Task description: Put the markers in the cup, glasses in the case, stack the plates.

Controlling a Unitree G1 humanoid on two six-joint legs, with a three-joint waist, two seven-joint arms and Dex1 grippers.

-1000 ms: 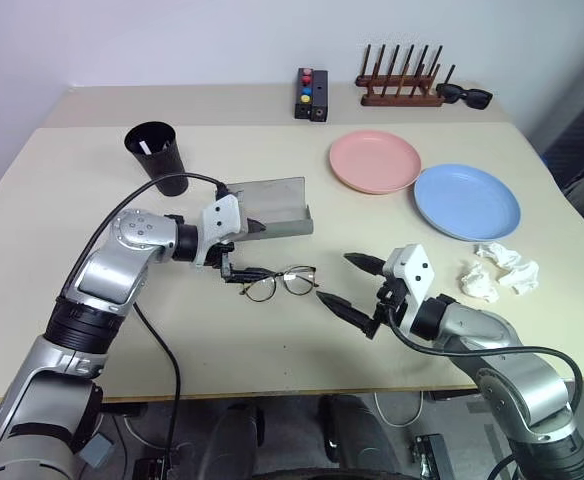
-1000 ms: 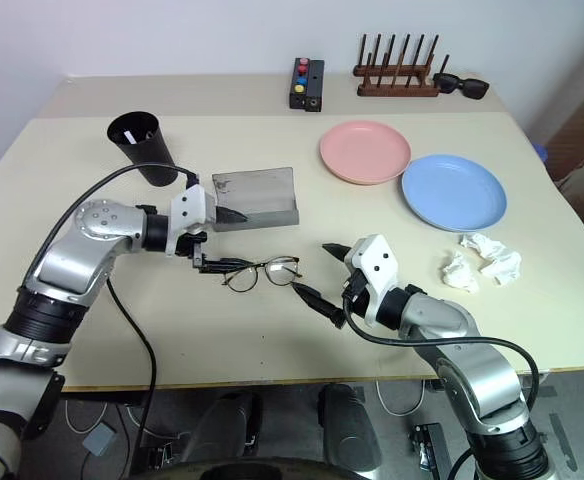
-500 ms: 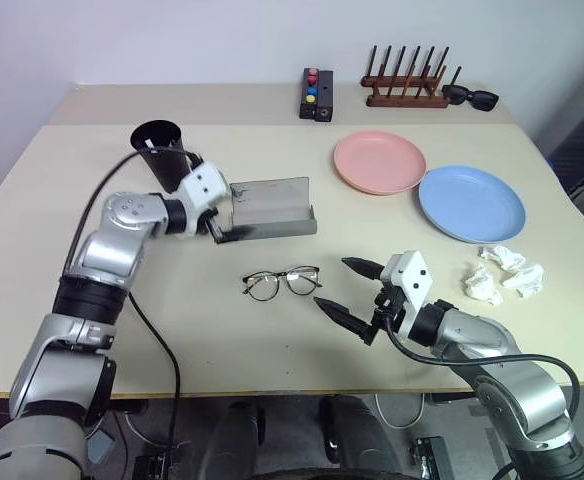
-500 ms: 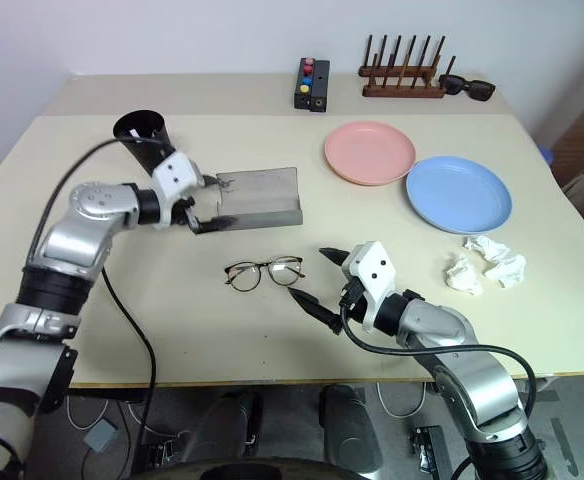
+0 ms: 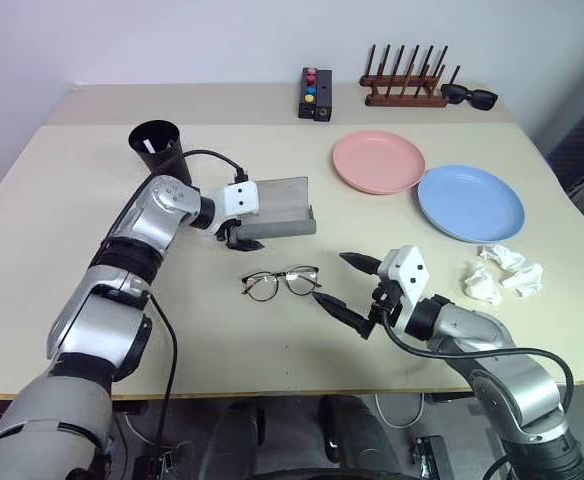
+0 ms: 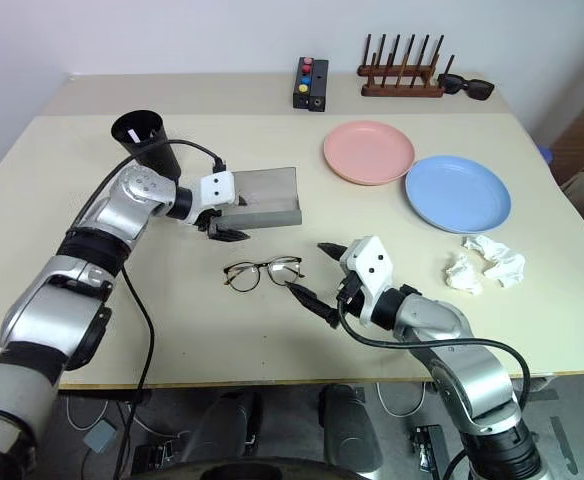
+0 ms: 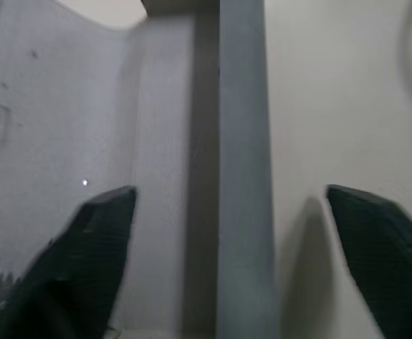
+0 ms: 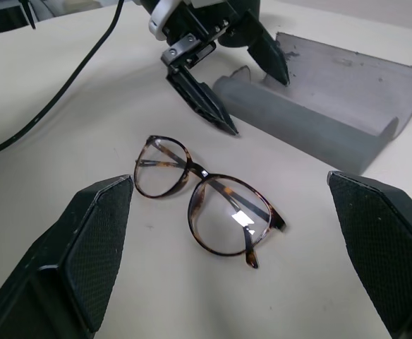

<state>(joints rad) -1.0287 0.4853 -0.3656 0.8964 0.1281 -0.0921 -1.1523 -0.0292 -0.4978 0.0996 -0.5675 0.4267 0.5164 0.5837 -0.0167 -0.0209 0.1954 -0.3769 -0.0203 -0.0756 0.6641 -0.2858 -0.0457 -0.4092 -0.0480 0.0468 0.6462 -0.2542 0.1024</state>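
The glasses lay on the worktop between both gaping, empty pincers, not yet cased. The left pincer straddled the open case's front wall. Plates sat unstacked, well beyond the right pincer.

Rack, sunglasses, button box, tissues

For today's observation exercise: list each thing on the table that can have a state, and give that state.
Grey felt glasses case: open, empty, left gripper astride its front wall.
Tortoiseshell-framed eyeglasses: folded, lying on the table.
Tall black cup: upright.
Salmon pink plate and light blue plate: side by side, unstacked.
Right gripper: open.
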